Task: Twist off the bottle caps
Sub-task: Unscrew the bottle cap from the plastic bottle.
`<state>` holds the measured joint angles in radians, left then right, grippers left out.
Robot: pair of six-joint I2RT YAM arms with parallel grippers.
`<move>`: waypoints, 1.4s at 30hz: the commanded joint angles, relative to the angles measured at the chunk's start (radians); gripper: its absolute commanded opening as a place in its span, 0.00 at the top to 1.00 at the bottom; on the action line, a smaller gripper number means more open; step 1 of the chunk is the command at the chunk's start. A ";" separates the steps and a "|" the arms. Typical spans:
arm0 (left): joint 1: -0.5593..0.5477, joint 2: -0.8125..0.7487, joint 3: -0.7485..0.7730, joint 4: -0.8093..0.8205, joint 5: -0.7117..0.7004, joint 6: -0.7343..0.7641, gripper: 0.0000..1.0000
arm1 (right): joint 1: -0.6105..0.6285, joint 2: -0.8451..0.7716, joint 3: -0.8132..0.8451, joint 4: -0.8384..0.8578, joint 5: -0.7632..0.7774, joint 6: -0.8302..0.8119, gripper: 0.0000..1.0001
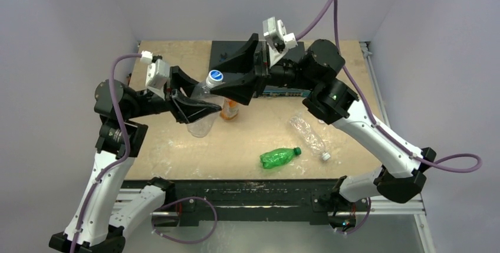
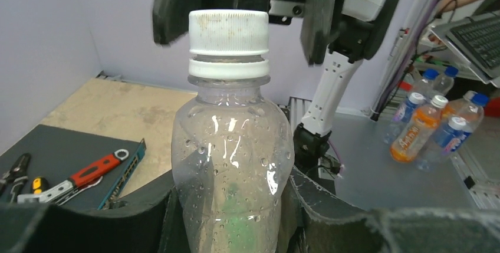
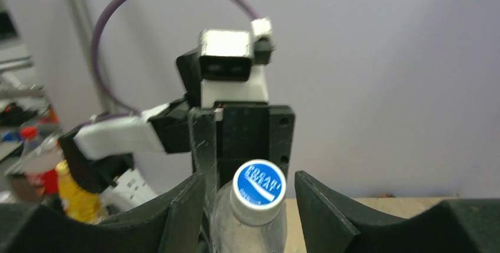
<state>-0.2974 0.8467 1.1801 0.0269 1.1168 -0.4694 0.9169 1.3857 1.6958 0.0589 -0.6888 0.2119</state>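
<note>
**Bottle clamped, cap between parted jaws**

The left gripper (image 1: pixel 203 109) was clamped on the clear bottle (image 2: pixel 233 164) over the table (image 1: pixel 171 147). The right gripper (image 3: pixel 247 180) stood apart around the white cap (image 3: pixel 258 184), which sat on the bottle's neck with a gap on either side.

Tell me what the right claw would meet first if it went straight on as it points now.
Probably the white cap of the clear bottle: it sits between the open fingers of the right claw, touching neither. Depth is unclear. The left claw holds that bottle.
</note>
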 commanded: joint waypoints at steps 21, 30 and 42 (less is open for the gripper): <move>0.007 -0.018 -0.023 -0.232 -0.416 0.404 1.00 | 0.020 0.172 0.251 -0.304 0.467 0.150 0.53; 0.007 -0.012 -0.025 -0.252 -0.435 0.412 1.00 | 0.020 0.141 0.205 -0.267 0.455 0.170 0.33; 0.007 -0.019 -0.028 -0.254 -0.436 0.412 1.00 | 0.020 0.140 0.154 -0.246 0.428 0.184 1.00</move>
<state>-0.2920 0.8391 1.1458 -0.2653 0.6888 -0.0837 0.9329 1.5658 1.8557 -0.2157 -0.2352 0.3935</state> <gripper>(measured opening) 0.403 0.234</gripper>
